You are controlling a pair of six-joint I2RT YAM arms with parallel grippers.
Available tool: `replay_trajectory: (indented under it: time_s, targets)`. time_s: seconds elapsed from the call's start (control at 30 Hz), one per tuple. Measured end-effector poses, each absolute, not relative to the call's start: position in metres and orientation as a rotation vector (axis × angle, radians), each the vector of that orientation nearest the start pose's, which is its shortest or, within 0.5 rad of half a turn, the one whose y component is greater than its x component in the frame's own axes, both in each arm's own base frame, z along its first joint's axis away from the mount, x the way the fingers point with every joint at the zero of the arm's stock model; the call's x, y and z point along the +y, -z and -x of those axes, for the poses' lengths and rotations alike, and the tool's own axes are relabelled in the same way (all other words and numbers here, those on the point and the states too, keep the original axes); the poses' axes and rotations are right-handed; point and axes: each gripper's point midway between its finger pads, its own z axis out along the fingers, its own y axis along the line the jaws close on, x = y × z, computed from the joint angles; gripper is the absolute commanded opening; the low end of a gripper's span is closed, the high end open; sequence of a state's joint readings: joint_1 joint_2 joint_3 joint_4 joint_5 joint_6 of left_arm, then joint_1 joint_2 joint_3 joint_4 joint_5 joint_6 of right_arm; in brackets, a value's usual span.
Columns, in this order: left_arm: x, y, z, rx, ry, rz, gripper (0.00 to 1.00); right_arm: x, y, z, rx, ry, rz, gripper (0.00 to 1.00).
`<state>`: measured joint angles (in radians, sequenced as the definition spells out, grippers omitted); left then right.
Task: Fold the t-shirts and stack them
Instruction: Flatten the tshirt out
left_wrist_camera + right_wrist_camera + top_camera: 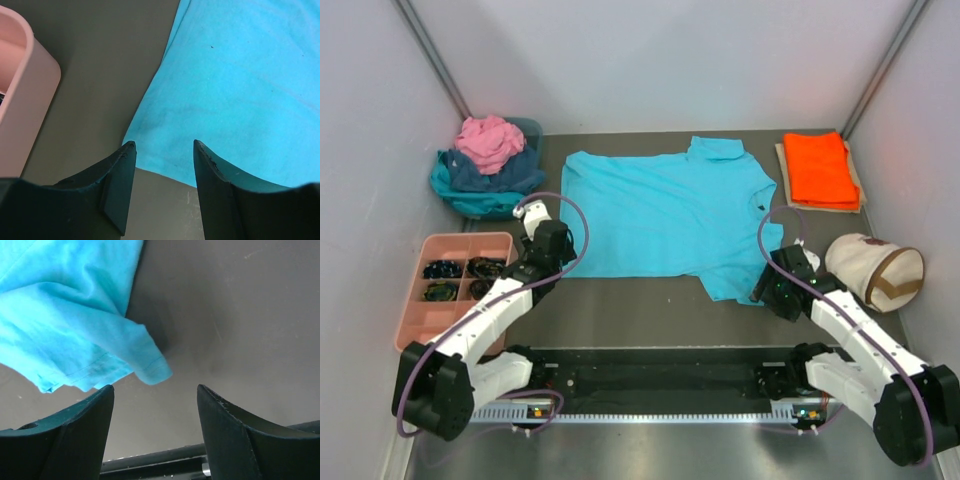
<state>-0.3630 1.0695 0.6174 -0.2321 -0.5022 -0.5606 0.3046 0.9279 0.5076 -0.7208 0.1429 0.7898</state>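
Note:
A bright turquoise t-shirt (670,210) lies spread flat in the middle of the table. My left gripper (548,240) is open at its near left corner; in the left wrist view the gripper (164,145) has its fingertips over the hem of the shirt (240,90). My right gripper (772,285) is open by the near right sleeve; in the right wrist view the gripper (155,387) sits just short of the rumpled sleeve corner (150,367). A folded orange t-shirt (820,170) lies at the back right. Pink, navy and teal shirts (490,160) are piled at the back left.
A pink compartment tray (460,238) with small dark items sits at the left, also in the left wrist view (30,95). A cream canvas bag (875,270) with a brown strap lies at the right. Grey walls close in the table on three sides.

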Motion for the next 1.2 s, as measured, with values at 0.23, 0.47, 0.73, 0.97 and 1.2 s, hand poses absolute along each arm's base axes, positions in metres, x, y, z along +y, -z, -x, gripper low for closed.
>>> replay_trajectory:
  time_s: [0.23, 0.47, 0.73, 0.97, 1.2]
  targets:
    - [-0.047, -0.111, -0.306, 2.114, -0.037, 0.474, 0.54, 0.055, -0.033, -0.180, 2.583, -0.109, -0.715, 0.67]
    - [-0.048, -0.110, -0.306, 2.116, -0.032, 0.479, 0.54, 0.053, -0.032, -0.191, 2.548, -0.091, -0.721, 0.62]
    - [-0.048, -0.106, -0.306, 2.129, -0.040, 0.479, 0.54, 0.052, -0.023, -0.198, 2.554, -0.058, -0.725, 0.52]
    - [-0.048, -0.104, -0.306, 2.133, -0.043, 0.478, 0.54, 0.054, -0.019, -0.203, 2.545, -0.067, -0.724, 0.35]
    - [-0.048, -0.104, -0.306, 2.136, -0.044, 0.478, 0.54, 0.054, -0.019, -0.204, 2.545, -0.068, -0.722, 0.22]
